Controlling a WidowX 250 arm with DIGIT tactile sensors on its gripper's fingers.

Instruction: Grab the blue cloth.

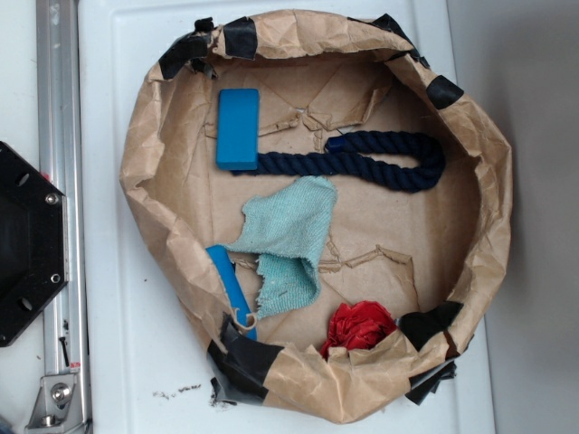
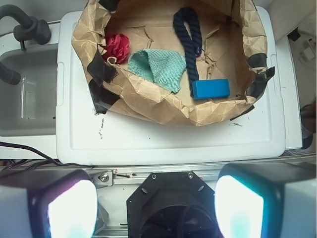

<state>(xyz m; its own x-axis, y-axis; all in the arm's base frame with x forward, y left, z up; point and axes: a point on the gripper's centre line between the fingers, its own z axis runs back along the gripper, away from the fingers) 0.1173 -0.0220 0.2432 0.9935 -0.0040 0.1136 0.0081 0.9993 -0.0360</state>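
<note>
The blue cloth (image 1: 291, 244) lay rumpled near the middle of a crumpled brown paper nest (image 1: 493, 181) patched with black tape. Just above it ran a looped navy rope (image 1: 380, 161), whose end touched a rigid blue block (image 1: 238, 128). A blue tube (image 1: 229, 285) leaned against the paper wall, touching the cloth's frayed lower edge, and a red crumpled wad (image 1: 359, 325) sat near the rim, apart from the cloth. Nothing covered the cloth. The gripper (image 2: 156, 208) hung outside the nest, fingers (image 2: 72, 208) spread wide, holding nothing.
</note>
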